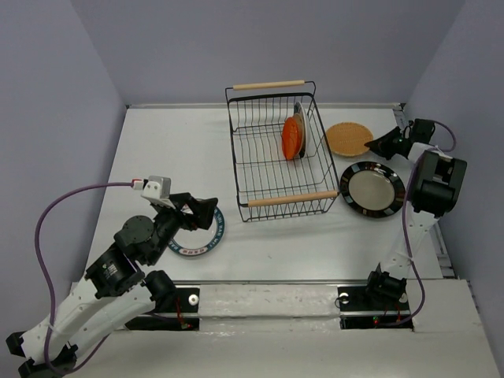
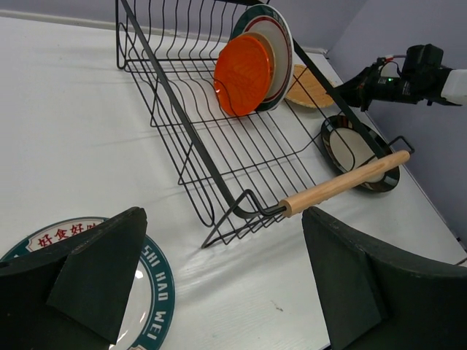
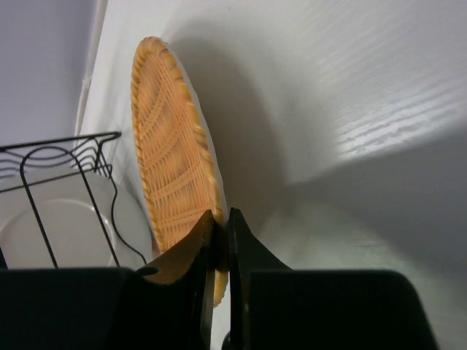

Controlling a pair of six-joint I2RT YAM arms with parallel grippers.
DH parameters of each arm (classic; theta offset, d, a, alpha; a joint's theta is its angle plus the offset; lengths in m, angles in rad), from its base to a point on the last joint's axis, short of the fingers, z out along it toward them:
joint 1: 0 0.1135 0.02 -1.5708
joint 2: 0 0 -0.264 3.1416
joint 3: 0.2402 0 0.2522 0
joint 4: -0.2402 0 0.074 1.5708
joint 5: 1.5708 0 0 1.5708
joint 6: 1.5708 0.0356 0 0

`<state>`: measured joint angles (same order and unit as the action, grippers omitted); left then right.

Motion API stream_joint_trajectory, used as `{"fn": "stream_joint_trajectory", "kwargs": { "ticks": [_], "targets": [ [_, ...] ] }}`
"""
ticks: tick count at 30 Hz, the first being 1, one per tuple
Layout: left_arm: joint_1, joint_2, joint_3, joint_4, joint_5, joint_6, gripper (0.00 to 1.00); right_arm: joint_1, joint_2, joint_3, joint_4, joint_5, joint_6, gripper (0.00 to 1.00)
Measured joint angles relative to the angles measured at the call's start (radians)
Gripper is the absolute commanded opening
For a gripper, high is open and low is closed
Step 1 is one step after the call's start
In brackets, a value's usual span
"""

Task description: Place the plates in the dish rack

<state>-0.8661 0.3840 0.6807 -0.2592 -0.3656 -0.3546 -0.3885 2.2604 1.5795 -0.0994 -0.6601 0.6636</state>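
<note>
Two plates stand on edge in the dish rack (image 1: 293, 199): an orange plate (image 2: 243, 75) and a green-rimmed plate (image 2: 283, 36) right behind it. A pale edge shows between them. It may be one more plate, but I cannot tell. So the job looks partly done

Three plates are not in the rack yet. A woven plate (image 1: 346, 138) sits on the worktop (image 1: 157, 150) just to the right of the rack, near the far wall. A black-rimmed plate (image 1: 372, 189) lies flat on the worktop in front of it. A second green-rimmed plate with writing (image 2: 155, 286) lies flat near the left arm

The right hand (image 3: 221, 219) is pressed together on the edge of the woven plate, pinching its rim. I think this plate is the next one to go in. I cannot tell if it is off the worktop yet

The left hand (image 1: 205, 213) is spread wide high above the plate with writing and holds nothing

The plates are round, so they have no long side. The woven plate faces mostly up. The two in the rack lean by its right wall and face left. The rack's long side runs from near to far, with a wooden bar at each short end
</note>
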Motion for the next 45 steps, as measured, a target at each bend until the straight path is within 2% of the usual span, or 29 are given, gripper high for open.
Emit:
{"fn": "stream_joint_trajectory", "kwargs": {
  "ticks": [11,15,19,25,29,36,45],
  "targets": [
    [0.038,0.037,0.0,0.001,0.025,0.003,0.99,0.061,-0.388,-0.086,0.035,0.437,-0.004,0.07],
    [0.056,0.037,0.0,0.003,0.026,0.006,0.99,0.197,-0.528,-0.072,0.031,0.624,-0.083,0.07],
    [0.072,0.037,0.0,0.005,0.026,0.006,0.99,0.429,-0.603,-0.005,0.023,0.778,-0.211,0.07],
    [0.091,0.034,0.0,0.007,0.026,0.006,0.99,0.748,-0.608,0.119,-0.02,0.955,-0.41,0.07],
    [0.105,0.028,0.0,0.008,0.027,0.006,0.99,0.892,-0.551,0.193,-0.035,1.113,-0.539,0.07],
    [0.114,0.026,0.0,0.008,0.032,0.006,0.99,1.014,-0.375,0.261,-0.058,1.266,-0.634,0.07],
    [0.118,0.026,0.0,0.008,0.044,0.006,0.99,1.026,-0.319,0.191,-0.134,1.366,-0.541,0.07]
  ]
}}
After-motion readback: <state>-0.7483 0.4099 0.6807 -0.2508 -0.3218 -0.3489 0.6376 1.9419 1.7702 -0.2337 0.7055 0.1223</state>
